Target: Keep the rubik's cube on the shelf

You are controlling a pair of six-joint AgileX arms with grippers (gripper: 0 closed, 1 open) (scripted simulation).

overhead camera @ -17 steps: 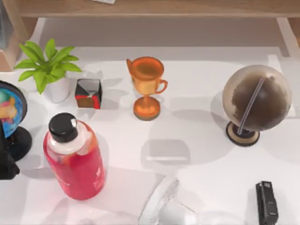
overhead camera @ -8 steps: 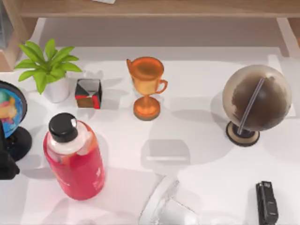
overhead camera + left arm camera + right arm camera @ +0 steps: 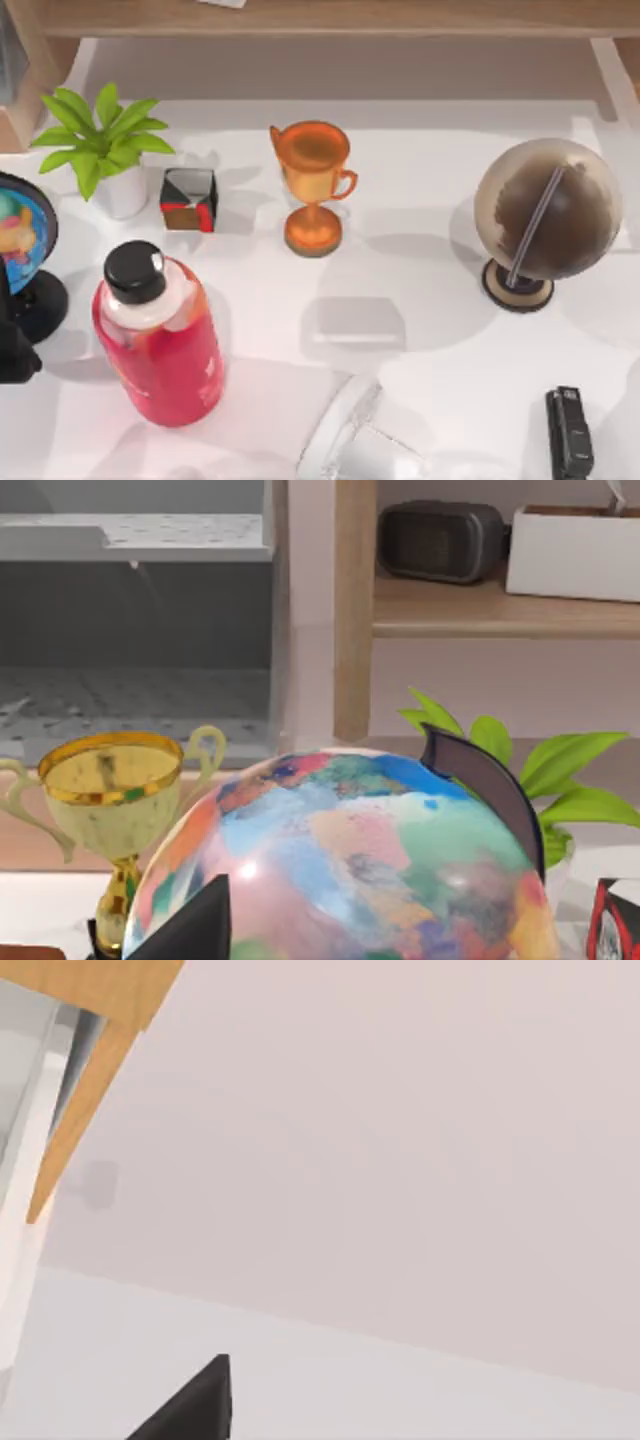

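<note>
Light-brown wood makes up the long, flat shelf board (image 3: 330, 16), which is seen along the far edge of the white tabletop (image 3: 420, 290) with a wooden side support at the table's left.

The position of the small rubik's cube is most likely beside the green potted plant. The cube standing beside the green potted plant (image 3: 100, 145) is the black, red and grey cube with diagonal patches (image 3: 188, 198), and it is most likely the task object.

Also noted on the table are an orange trophy cup (image 3: 313, 185), a brown globe on a stand (image 3: 545, 220) and a red bottle with a black cap (image 3: 160, 340).

The left gripper (image 3: 340, 865) is held at the table's left edge, its fingers spread wide before a multicoloured globe (image 3: 330, 830), with nothing pinched. The right gripper (image 3: 195, 1405) is pointed at a pale wall near the shelf's wooden edge. Whether it is spread or pressed together cannot be told.

The rubik's cube is judged to be light and rigid, with smooth and possibly slippery tiles. A hold across two opposite flat faces, centred and clear of the corners, is recommended. Moderate pressure should suffice, since an off-centre pinch could twist a layer or let the cube pivot.
</note>
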